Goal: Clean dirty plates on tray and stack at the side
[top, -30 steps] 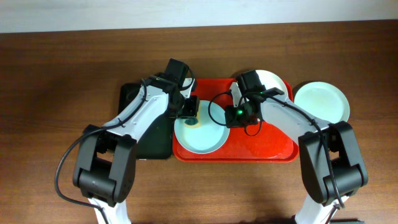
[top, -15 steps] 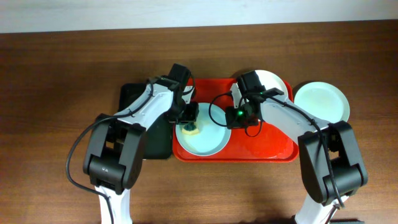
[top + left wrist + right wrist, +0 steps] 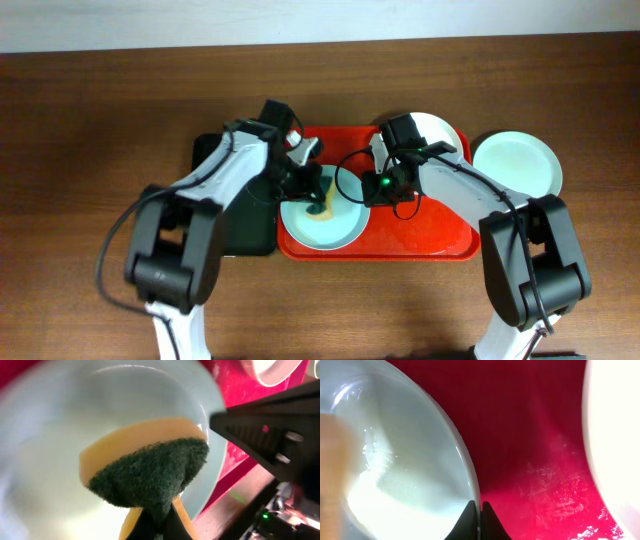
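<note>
Black, the smaller tray (image 3: 250,235) lies leftmost on the wooden table (image 3: 80,120). Just right of it we see the left gripper (image 3: 310,186) clamped on a yellow-and-green sponge (image 3: 150,472), which is set against a pale blue-green plate (image 3: 335,228) at the near left of the red tray (image 3: 430,235). The right gripper (image 3: 477,511) pinches that plate's right rim. A white plate (image 3: 445,130) sits at the tray's far right corner. Another blue-green plate (image 3: 517,163) lies on the table further right.
</note>
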You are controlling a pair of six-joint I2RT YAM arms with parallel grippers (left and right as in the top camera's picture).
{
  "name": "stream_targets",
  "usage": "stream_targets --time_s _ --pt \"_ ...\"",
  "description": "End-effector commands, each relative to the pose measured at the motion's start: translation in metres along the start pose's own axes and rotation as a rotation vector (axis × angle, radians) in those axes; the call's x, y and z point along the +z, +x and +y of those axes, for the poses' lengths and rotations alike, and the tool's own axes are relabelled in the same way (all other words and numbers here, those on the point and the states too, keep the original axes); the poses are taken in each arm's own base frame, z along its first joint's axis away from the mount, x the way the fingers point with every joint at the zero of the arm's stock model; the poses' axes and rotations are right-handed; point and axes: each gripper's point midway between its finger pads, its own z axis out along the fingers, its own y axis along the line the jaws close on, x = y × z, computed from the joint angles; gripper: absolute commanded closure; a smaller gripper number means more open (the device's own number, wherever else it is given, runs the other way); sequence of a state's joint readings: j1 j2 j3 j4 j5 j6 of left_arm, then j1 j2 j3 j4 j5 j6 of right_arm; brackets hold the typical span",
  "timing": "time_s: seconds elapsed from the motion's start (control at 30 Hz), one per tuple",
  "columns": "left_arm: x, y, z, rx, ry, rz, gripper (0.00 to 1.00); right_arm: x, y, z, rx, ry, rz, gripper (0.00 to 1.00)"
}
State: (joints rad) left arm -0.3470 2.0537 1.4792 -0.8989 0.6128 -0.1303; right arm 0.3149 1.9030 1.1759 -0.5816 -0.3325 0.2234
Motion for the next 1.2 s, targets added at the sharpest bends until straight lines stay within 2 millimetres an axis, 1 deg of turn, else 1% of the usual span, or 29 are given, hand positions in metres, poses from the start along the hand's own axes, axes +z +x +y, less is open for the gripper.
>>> stream_targets --time_s 0.0,0.03,0.1,0.2,0.27,0.4,0.47,0.53,0.6,0.63,0.67,0.73,0.83,0.9,1.0,1.03,1.17 --pt "-0.04 -0.006 -0.006 0.072 -0.155 -0.093 1.0 0.001 0.001 0.005 -0.018 -0.017 0.005 0.96" --pt "-0.035 0.0 -0.004 0.073 -0.192 -0.07 1.0 0.001 0.001 0.005 -0.018 -0.017 0.005 0.96" --pt "-0.028 0.005 0.005 0.056 -0.256 -0.052 1.0 0.001 0.001 0.005 -0.018 -0.016 0.005 0.96" --pt "-0.019 0.012 0.029 -0.014 -0.402 -0.047 1.0 0.001 0.002 0.005 -0.017 -0.016 0.008 0.96" --pt "-0.013 0.014 0.038 -0.04 -0.448 -0.045 1.0 0.001 0.002 0.005 -0.016 -0.016 0.009 0.96" --pt "0.005 0.018 0.051 -0.084 -0.461 -0.025 1.0 0.001 0.002 0.005 -0.016 -0.016 0.008 0.96" --pt "0.018 0.022 0.061 -0.123 -0.47 0.001 1.0 0.001 0.002 0.005 -0.016 -0.016 0.008 0.96" --pt "0.029 0.028 0.066 -0.14 -0.461 0.038 1.0 0.001 0.002 0.005 -0.016 -0.016 0.008 0.96" --pt "0.04 0.034 0.062 -0.151 -0.415 0.078 1.0 0.001 0.002 0.005 -0.016 -0.016 0.008 0.96" --pt "0.047 0.037 0.057 -0.147 -0.371 0.102 1.0 0.001 0.002 0.005 -0.016 -0.016 0.008 0.96" --pt "0.053 0.04 0.048 -0.124 -0.313 0.127 1.0 0.001 0.002 0.005 -0.016 -0.016 0.008 0.96" --pt "0.057 0.042 0.032 -0.092 -0.216 0.149 1.0 0.001 0.002 0.005 -0.016 -0.016 0.008 0.96" --pt "0.061 0.038 0.0 -0.035 -0.025 0.148 1.0 0.001 0.002 0.005 -0.016 -0.016 0.008 0.96" --pt "0.062 0.031 -0.011 -0.011 0.037 0.127 1.0 0.001 0.002 0.005 -0.016 -0.016 0.008 0.96" --pt "0.057 0.016 -0.019 0.011 0.096 0.08 1.0 0.001 0.002 0.005 -0.016 -0.016 0.008 0.96" --pt "0.05 0.008 -0.019 0.008 0.105 0.06 1.0 0.001 0.002 0.005 -0.016 -0.016 0.008 0.96" --pt "0.026 -0.009 -0.015 -0.007 0.1 0.007 1.0 0.001 0.002 0.005 -0.016 -0.016 0.008 0.96"
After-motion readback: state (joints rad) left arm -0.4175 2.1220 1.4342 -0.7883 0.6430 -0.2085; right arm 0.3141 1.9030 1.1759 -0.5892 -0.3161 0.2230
